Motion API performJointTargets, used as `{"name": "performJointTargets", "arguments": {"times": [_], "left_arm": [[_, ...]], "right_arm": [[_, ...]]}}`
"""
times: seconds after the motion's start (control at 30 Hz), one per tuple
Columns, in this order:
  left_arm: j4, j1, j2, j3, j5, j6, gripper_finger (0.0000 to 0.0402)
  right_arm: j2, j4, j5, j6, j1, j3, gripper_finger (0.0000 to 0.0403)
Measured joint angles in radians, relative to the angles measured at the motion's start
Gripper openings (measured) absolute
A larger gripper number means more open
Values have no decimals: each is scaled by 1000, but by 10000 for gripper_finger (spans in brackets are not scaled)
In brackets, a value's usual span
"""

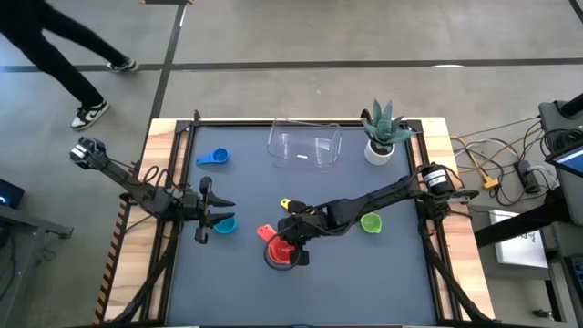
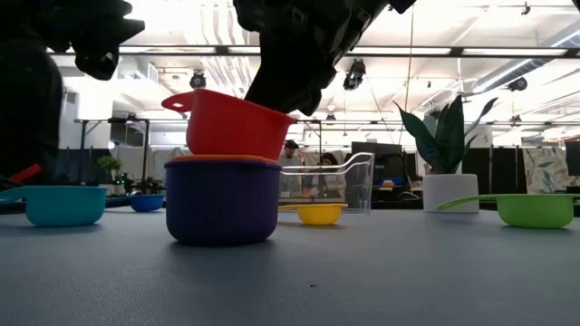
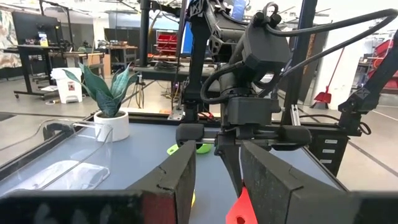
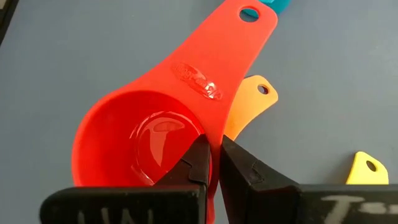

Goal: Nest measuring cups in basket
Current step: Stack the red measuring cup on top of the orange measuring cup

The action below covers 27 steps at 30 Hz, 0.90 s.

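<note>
I have the right gripper (image 4: 214,163) pinched on the rim of the red measuring cup (image 4: 149,134), its fingers nearly closed with only the cup wall between them. I judge it is held by the rim so the bowl stays upright as it seats into the stack.

The low view shows what the high view hides: the red cup sits tilted in the top of the purple measuring cup (image 2: 222,200), with an orange rim (image 2: 222,159) just showing between them, so the orange cup is already nested there. The right wrist view adds the orange handle (image 4: 252,102) poking out below the red one.

The left gripper (image 1: 206,211) waits beside the teal cup (image 1: 224,225), fingers apart and holding nothing.

The clear basket (image 1: 304,146) stands well apart at the tabletop's (image 1: 383,282) far edge, no cup in it; blue (image 1: 214,158), yellow (image 1: 285,203) and green (image 1: 371,222) cups lie loose.
</note>
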Motion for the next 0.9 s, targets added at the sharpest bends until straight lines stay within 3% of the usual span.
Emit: {"name": "performJointTargets", "arguments": {"times": [0.9], "left_arm": [[1,0,0,0,0,0,110]], "right_arm": [[0,9,0,0,0,-1,13]]}}
